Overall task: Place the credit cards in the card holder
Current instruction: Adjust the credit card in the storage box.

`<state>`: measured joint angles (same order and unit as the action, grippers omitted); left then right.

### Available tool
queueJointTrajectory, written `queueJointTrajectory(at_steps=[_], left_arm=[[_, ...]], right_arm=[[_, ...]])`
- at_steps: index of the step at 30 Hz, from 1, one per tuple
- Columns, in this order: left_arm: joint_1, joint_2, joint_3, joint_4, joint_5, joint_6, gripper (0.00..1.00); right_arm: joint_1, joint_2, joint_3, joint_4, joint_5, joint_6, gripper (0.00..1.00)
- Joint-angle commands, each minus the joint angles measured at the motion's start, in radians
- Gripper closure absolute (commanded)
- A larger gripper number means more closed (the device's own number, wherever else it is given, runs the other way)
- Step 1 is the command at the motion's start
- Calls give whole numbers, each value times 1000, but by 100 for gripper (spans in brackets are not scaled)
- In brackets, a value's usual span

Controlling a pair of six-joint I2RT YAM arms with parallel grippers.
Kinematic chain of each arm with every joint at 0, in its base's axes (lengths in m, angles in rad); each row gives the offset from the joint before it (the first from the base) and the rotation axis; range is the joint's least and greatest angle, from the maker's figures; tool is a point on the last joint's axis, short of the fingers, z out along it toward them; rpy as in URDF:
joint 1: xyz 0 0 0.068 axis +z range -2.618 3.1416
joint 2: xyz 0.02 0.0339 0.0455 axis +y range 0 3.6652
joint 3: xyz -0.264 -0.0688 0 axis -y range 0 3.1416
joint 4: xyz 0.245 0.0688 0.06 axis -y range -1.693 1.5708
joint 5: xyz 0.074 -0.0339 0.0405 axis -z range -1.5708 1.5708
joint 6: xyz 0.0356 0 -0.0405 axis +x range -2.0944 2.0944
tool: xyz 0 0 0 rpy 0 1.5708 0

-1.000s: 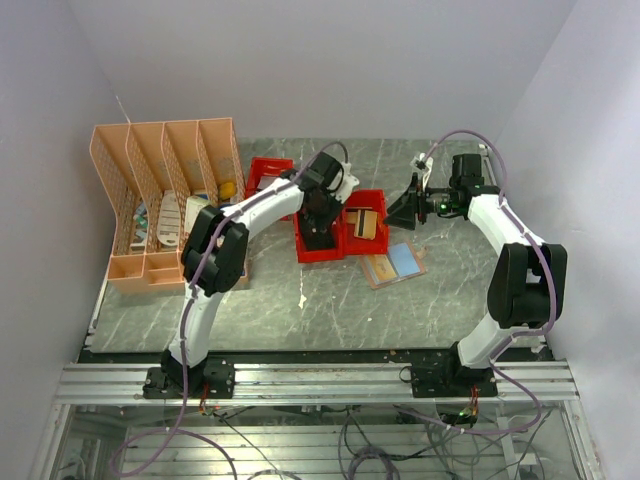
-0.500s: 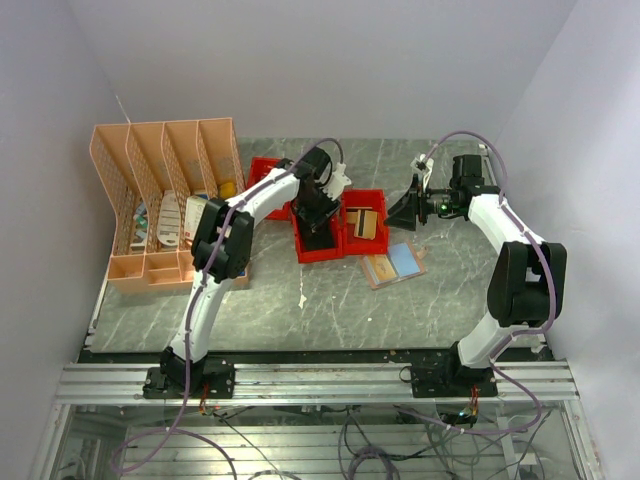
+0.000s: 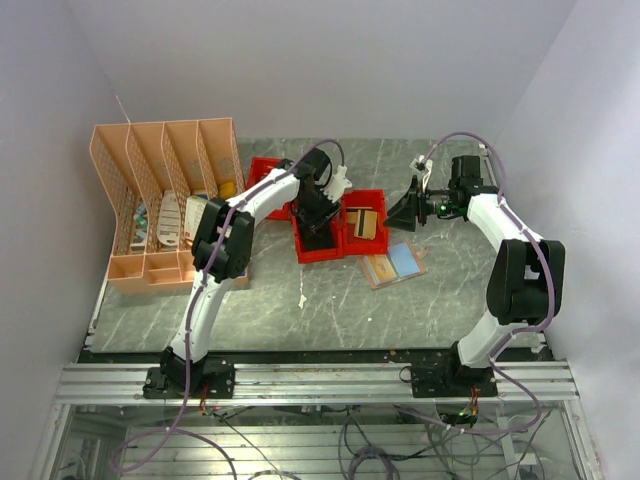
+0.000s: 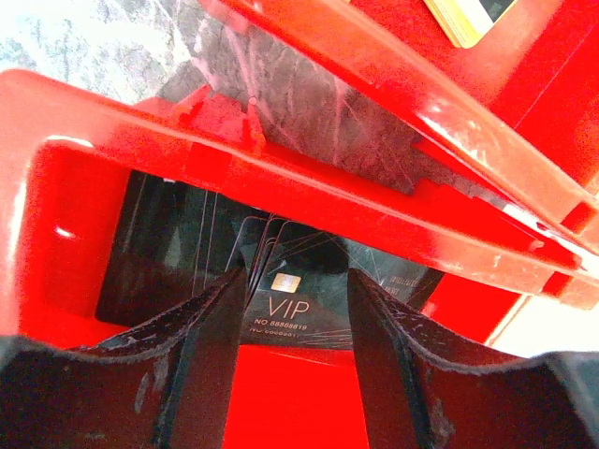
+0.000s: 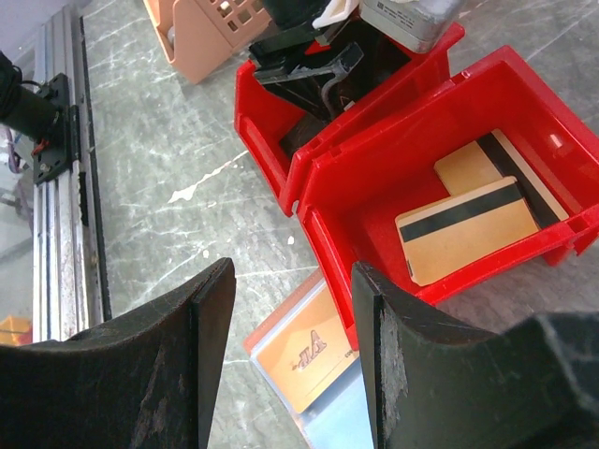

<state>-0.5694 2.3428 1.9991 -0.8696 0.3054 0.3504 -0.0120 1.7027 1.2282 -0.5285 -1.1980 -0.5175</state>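
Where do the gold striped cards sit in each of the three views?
Top external: gold cards at centre, inside the rightmost red bin.
Left wrist: gold cards, one corner only, at the top edge, right of centre.
Right wrist: gold cards right of centre, in the red bin.
Shared landmark: that red bin's wall.

The top camera looks down from behind me. My left wrist camera peers closely into the red bin (image 4: pixel 281 178) ahead of my fingers (image 4: pixel 197 355); my right one sees it from farther off.
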Motion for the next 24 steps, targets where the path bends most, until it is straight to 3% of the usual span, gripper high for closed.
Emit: queueJointTrajectory(at_steps=[1, 12, 24], left_arm=[[6, -28, -35, 8, -38, -9, 41], [6, 27, 43, -36, -58, 27, 40], [9, -9, -4, -94, 101, 7, 57]], right_arm=[[-5, 7, 19, -2, -21, -14, 48], [-6, 6, 17, 4, -29, -11, 47], [-5, 12, 25, -15, -31, -24, 47]])
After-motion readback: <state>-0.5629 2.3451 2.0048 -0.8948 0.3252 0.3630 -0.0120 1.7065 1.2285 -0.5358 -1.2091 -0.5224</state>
